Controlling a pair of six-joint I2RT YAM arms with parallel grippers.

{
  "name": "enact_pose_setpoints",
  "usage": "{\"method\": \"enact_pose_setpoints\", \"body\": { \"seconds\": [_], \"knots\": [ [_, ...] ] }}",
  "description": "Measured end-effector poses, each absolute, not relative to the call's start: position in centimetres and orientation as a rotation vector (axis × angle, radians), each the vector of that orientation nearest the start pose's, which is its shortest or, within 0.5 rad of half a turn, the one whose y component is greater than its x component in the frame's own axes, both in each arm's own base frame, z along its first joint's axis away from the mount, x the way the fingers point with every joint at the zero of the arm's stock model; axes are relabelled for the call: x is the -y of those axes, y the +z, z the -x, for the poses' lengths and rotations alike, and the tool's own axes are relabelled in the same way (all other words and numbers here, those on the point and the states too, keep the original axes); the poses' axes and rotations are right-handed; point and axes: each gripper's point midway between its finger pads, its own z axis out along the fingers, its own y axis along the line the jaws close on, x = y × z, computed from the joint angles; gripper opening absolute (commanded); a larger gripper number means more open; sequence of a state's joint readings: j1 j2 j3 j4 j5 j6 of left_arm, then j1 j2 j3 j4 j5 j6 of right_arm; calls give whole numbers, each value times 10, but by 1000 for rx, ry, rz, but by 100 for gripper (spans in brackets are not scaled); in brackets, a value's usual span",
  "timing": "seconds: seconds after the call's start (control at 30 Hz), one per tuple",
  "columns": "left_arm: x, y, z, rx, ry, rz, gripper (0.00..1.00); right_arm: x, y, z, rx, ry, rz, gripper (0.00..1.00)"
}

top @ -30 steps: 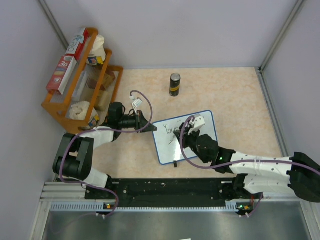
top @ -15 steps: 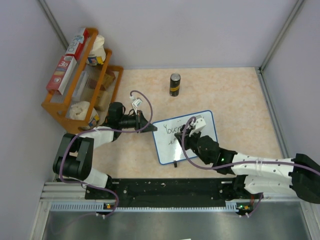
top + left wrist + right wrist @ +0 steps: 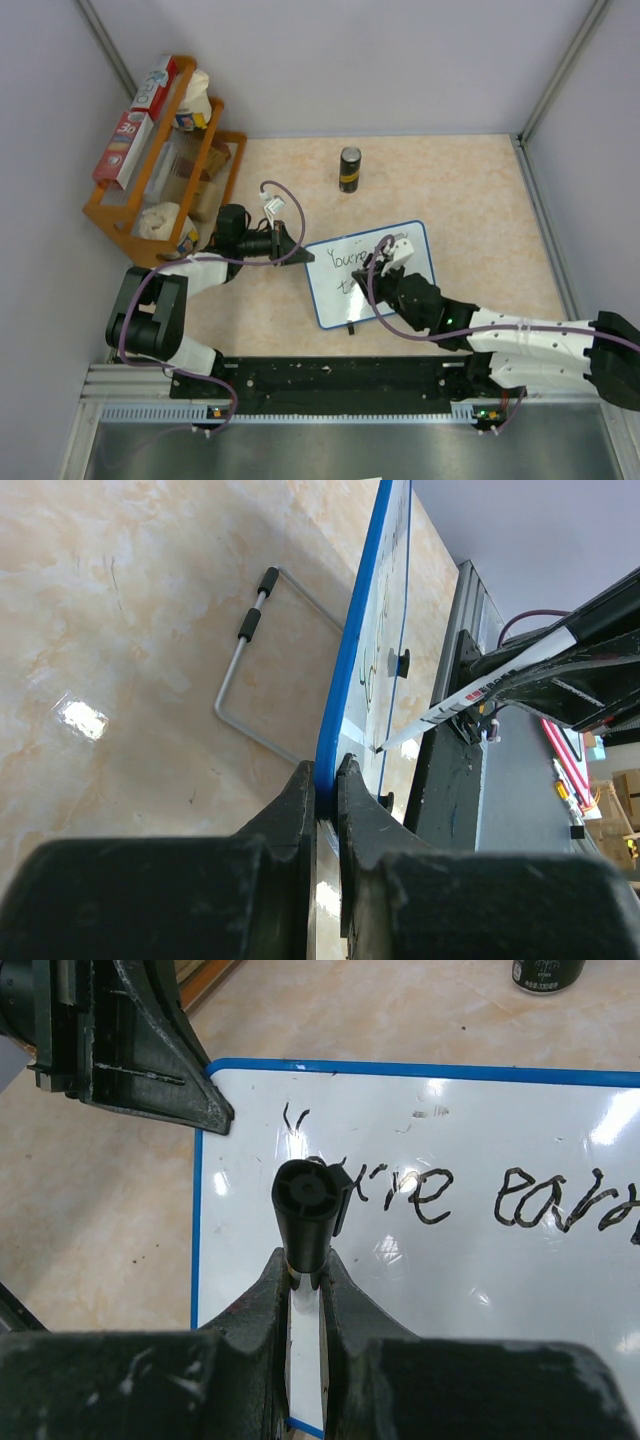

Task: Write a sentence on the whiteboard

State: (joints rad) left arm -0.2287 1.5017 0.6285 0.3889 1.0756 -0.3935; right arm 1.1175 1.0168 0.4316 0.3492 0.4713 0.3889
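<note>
The whiteboard point(image 3: 418, 247), white with a blue rim, stands propped at a slant on the table in the middle. My left gripper point(image 3: 301, 254) is shut on its left edge. The left wrist view shows the rim point(image 3: 352, 655) edge-on between my left gripper's point(image 3: 325, 771) jaws. My right gripper point(image 3: 386, 264) hovers over the board, shut on a marker point(image 3: 309, 1203) with a white body and black end. The marker's tip point(image 3: 385, 746) touches the board. The sentence point(image 3: 432, 1193) reads roughly "You're earn" on its top line. A short mark point(image 3: 350, 285) starts a second line.
A black can point(image 3: 350, 168) stands behind the board. A wooden rack point(image 3: 128, 222) with boxes and bags fills the far left. A bent metal wire stand point(image 3: 245, 660) holds up the board from behind. Walls close in on three sides.
My right gripper with the marker has shifted slightly to the right over the board. A little more writing shows to its left. The left gripper and the board have not moved.
</note>
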Motion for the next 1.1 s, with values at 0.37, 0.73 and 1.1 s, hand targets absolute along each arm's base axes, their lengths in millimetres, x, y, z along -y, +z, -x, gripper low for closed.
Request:
{"method": "enact_pose_setpoints", "body": {
  "seconds": [0.37, 0.73, 1.1],
  "knots": [
    [229, 127, -269, -2014, -1478, -543, 0, -263, 170, -210, -1777, 608, 308, 0],
    [229, 127, -269, -2014, -1477, -543, 0, -260, 199, -226, -1720, 601, 256, 0],
    [229, 127, -269, -2014, -1477, -543, 0, -260, 184, -239, -1760, 565, 244, 0]
  ]
}}
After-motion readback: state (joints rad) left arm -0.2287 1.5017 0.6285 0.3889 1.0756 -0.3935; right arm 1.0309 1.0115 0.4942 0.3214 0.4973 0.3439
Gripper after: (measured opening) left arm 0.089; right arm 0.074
